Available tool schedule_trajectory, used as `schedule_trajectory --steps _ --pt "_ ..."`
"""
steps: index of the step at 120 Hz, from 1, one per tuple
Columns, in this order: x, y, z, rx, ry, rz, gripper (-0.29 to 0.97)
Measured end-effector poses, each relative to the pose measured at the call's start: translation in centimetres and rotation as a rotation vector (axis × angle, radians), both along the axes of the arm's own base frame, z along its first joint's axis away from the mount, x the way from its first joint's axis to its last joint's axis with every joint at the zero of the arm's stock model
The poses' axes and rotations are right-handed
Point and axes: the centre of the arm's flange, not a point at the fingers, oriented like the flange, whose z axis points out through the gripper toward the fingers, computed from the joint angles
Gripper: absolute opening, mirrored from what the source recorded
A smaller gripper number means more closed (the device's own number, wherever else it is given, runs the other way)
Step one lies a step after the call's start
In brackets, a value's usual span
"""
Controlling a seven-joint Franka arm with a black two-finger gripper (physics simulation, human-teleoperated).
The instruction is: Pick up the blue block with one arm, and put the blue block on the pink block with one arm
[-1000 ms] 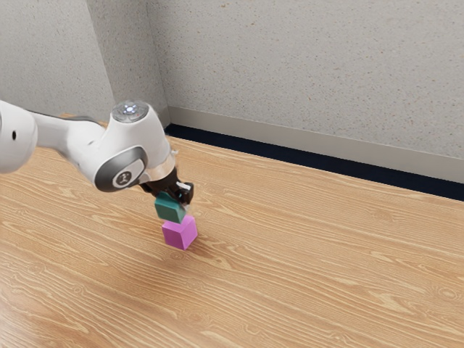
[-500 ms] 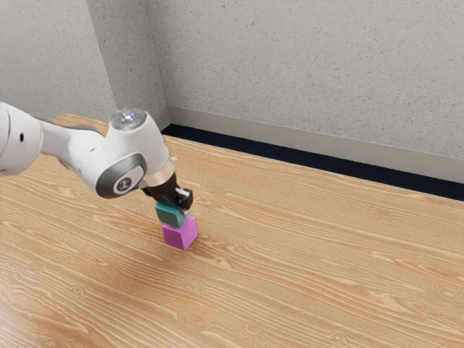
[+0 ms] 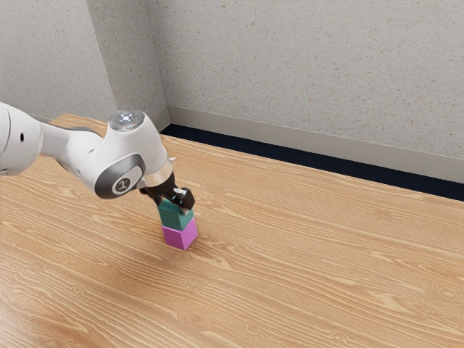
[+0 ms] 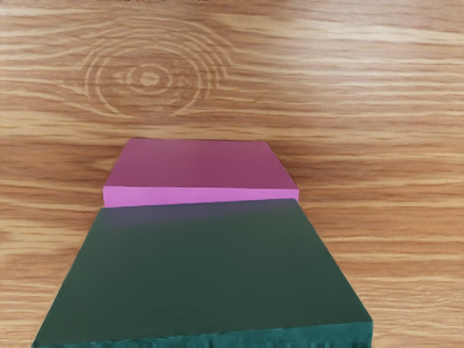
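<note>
**Stack formed left of centre, fingers clamped on the top block**

Wood-grain table (image 3: 326,275) fills the lower two thirds of your exterior view, with a grey speckled wall (image 3: 304,65) above it. Your white arm (image 3: 87,148) enters from the frame's left edge and bends down toward the middle left. Below its hand you can see the pink block (image 3: 180,235) resting on the table. The teal-green block (image 3: 175,214) sits on top of it, its faces turned slightly off the pink one's. The black gripper (image 3: 176,199) is closed on the teal-green block, one finger on each side near its top. In your wrist view the teal-green block (image 4: 203,268) looms just under the hand. It overlaps the pink block (image 4: 196,170), with bare table (image 4: 362,87) all around them.
</note>
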Motion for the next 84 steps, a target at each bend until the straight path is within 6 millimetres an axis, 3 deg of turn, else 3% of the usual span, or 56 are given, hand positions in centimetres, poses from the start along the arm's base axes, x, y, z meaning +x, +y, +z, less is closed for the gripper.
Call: schedule_trajectory --steps 16,23,38,49,63,84 --pt "-0.7 -1.7 3.1 -0.031 -0.008 0.031 0.65" --pt "-1.9 -1.8 5.9 -0.037 -0.022 0.072 0.65" --pt "-3.8 -2.6 9.4 -0.082 -0.022 0.154 0.67" --pt "-4.7 -3.8 10.6 -0.101 -0.011 0.181 0.67" --pt "-7.0 -6.1 15.6 -0.087 -0.063 0.219 0.67" --pt "-8.1 -6.6 16.2 -0.093 -0.035 0.312 0.68"
